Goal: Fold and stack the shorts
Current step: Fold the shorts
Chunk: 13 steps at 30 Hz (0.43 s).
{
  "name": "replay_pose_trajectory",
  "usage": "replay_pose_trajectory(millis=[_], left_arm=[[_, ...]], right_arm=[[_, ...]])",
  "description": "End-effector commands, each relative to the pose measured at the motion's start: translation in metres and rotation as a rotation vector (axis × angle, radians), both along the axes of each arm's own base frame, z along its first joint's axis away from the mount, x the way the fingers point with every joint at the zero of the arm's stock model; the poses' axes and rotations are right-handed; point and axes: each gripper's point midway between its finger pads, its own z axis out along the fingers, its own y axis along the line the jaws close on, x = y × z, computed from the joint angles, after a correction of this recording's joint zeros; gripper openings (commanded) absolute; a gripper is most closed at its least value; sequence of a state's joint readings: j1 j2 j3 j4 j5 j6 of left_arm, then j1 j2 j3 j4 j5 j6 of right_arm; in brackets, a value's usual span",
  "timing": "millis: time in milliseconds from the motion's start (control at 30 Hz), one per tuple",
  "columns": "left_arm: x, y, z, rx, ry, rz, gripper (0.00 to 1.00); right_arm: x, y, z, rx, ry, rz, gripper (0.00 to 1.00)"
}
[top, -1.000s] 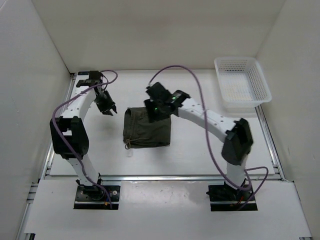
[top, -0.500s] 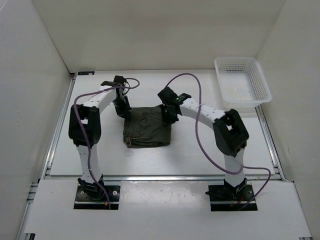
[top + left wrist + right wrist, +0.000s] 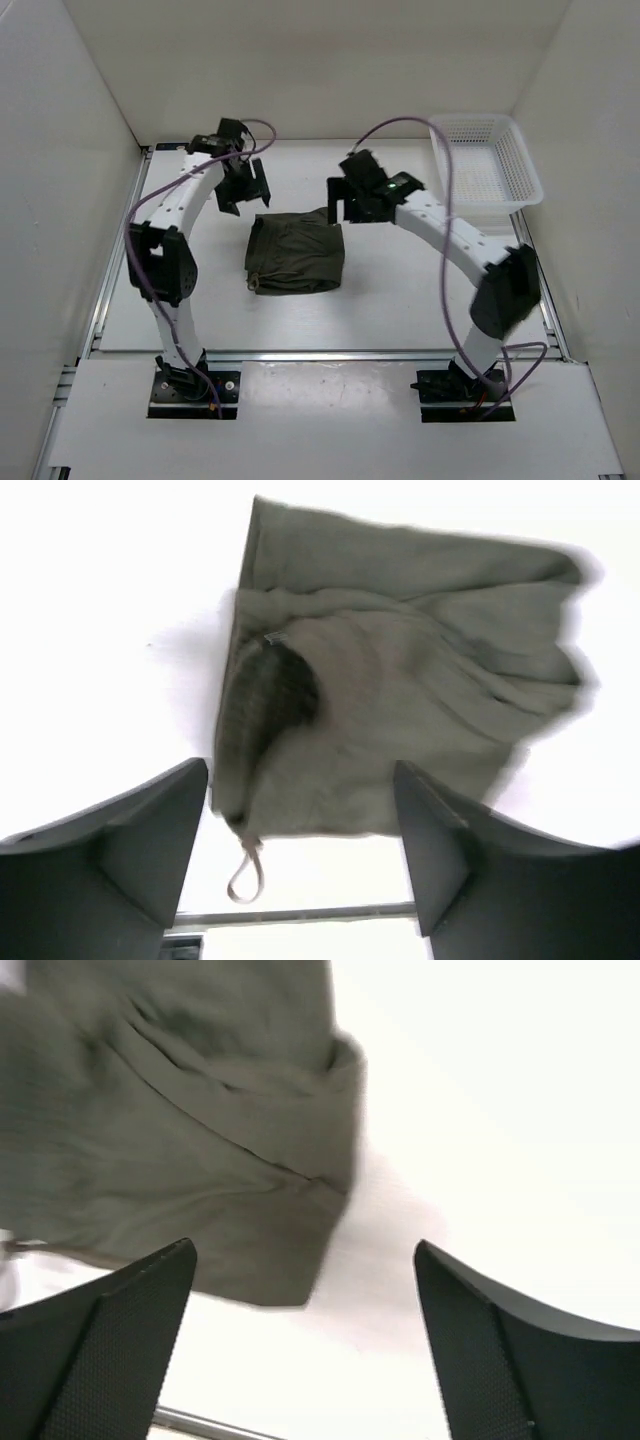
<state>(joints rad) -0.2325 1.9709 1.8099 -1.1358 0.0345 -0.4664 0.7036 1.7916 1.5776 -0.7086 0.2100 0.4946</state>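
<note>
Top external view: left gripper [image 3: 240, 188] and right gripper [image 3: 343, 203] are hovering wide, empty, by the shorts' [image 3: 296, 256] upper corners; the drawstring [image 3: 243, 872] lies clear of the fingers.

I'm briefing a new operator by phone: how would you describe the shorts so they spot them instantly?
Start from the white table; near its middle lies a folded pair of dark olive-green fabric shorts. It is the only soft, dark green thing on it, unlike the white plastic mesh basket at the far right corner, and a thin drawstring loop trails from one corner.
</note>
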Motion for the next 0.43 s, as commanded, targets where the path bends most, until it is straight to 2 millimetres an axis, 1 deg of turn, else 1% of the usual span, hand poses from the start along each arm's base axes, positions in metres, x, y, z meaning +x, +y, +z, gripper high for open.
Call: replay_pose_trajectory(millis=[0,33,67,100,167,200,267,300,367,400], left_arm=[[-0.018,0.014,0.103,0.006,-0.209,0.008,0.89],[-0.024,0.016,0.122,-0.006,-0.257,0.01,0.9],[-0.029,0.015,0.133,-0.021,-0.284,0.006,0.91],[-0.041,0.018,0.147,-0.029,-0.32,0.007,0.91],[-0.053,0.021,0.159,-0.039,-0.359,0.008,0.91],[-0.063,0.023,0.169,-0.056,-0.408,0.019,0.91],[-0.075,0.026,0.178,-0.067,-0.454,0.02,0.91],[-0.088,0.028,0.183,-0.08,-0.481,0.029,0.91],[-0.097,0.032,0.189,-0.087,-0.52,0.043,0.91],[-0.107,0.036,0.191,-0.095,-0.534,0.062,0.91]], right_arm=[[-0.001,-0.071,0.063,-0.071,-0.162,-0.191,0.96],[-0.004,-0.09,0.08,-0.063,-0.198,-0.251,0.96],[-0.006,-0.109,0.086,-0.103,-0.229,-0.297,0.98],[-0.016,-0.13,0.091,-0.113,-0.238,-0.341,0.98],[-0.024,-0.152,0.095,-0.132,-0.254,-0.383,0.98],[-0.034,-0.171,0.1,-0.148,-0.264,-0.42,0.98],[-0.043,-0.186,0.101,-0.149,-0.265,-0.444,0.98],[-0.053,-0.199,0.102,-0.158,-0.266,-0.477,0.98],[-0.058,-0.205,0.1,-0.152,-0.266,-0.494,0.96],[-0.064,-0.213,0.096,-0.167,-0.262,-0.508,0.96]])
